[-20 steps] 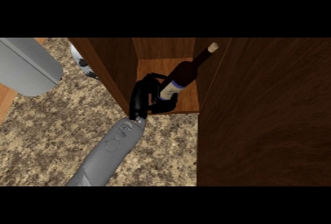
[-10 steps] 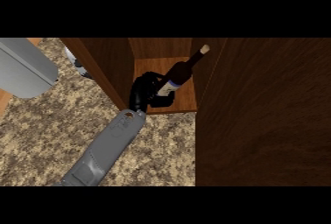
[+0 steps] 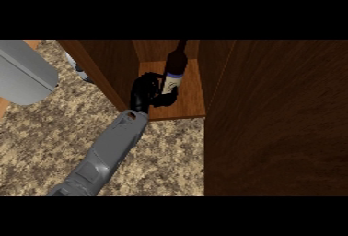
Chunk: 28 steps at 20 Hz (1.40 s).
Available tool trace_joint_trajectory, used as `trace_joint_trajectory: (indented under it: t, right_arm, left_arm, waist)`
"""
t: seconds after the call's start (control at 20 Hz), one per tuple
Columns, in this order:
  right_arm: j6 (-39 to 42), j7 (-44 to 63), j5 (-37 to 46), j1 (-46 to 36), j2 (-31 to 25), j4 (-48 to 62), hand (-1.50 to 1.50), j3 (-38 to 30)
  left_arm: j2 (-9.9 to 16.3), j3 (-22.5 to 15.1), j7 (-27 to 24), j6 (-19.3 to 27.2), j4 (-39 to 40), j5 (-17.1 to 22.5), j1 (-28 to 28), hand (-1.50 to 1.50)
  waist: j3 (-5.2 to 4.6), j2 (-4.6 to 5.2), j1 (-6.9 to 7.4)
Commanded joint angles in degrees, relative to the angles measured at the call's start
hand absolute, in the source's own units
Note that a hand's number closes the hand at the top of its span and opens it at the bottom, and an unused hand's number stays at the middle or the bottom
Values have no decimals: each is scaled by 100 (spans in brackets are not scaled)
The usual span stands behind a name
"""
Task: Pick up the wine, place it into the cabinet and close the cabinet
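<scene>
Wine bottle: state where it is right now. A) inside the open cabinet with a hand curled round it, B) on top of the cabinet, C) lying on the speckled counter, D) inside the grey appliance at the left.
A: the wine bottle stands over the cabinet floor, with the black hand curled round its lower part.

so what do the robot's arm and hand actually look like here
One arm shows: a smooth grey forearm, tube-shaped, widening toward the lower edge and ending in a rounded cap at the wrist. Beyond it sits a black hand with dark fingers and thumb. No cables or sleeves are visible on either part. A large pale grey rounded shape at the upper left cannot be identified.
</scene>
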Motion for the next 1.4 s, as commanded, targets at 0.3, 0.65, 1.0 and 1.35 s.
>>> trace_joint_trajectory:
  t: [0.3, 0.65, 1.0, 1.35]
  right_arm:
    - [97, 85, -508, 195, -11, -392, -150, 72]
    - [194, 0, -456, 265, -34, -340, -150, 157]
    - [240, -22, -737, -104, -205, -115, -150, -110]
    - [410, -112, -751, 148, -245, -297, -150, -60]
  left_arm:
    - [-12, 701, -693, 307, 582, 502, -453, 150]
    - [-12, 50, -549, 671, 1226, -203, -1093, 150]
    - [-12, -444, -176, 787, 1140, -475, -1066, 150]
    - [-12, -524, 378, 913, 1247, -442, -1423, 150]
  waist:
    - [-6, 68, -137]
    - [3, 61, -167]
    - [5, 73, -281]
    - [9, 73, -421]
